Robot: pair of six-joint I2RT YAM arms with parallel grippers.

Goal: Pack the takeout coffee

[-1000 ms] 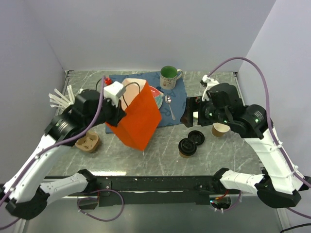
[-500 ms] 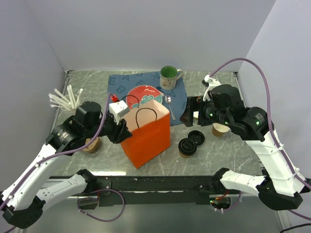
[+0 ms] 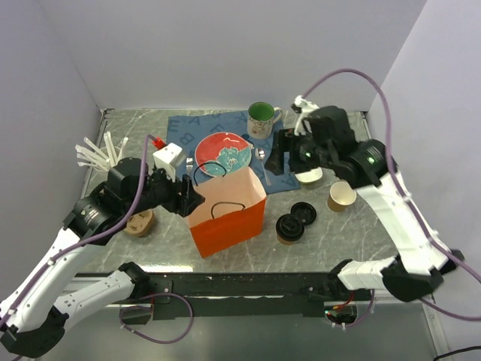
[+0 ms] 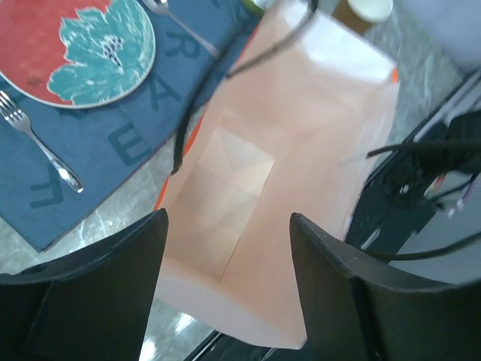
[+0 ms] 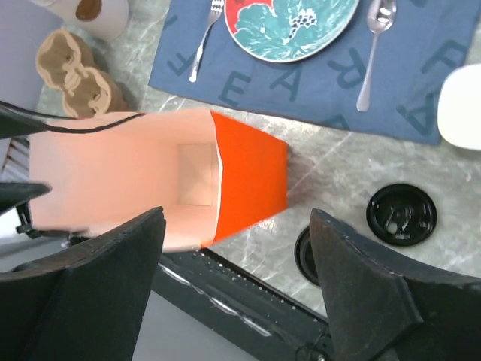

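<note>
right claw (image 3: 279,162) swung back-left, wide open, empty; takeout coffee (image 3: 289,228) well apart, nearer bases.

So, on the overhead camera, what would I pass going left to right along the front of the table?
Brown cardboard cup carrier → open orange paper bag → brown paper cup with black plastic lid → lidless tan paper cup.

Open paper bag (image 4: 255,173) beside flowered plate (image 4: 79,49)
</note>
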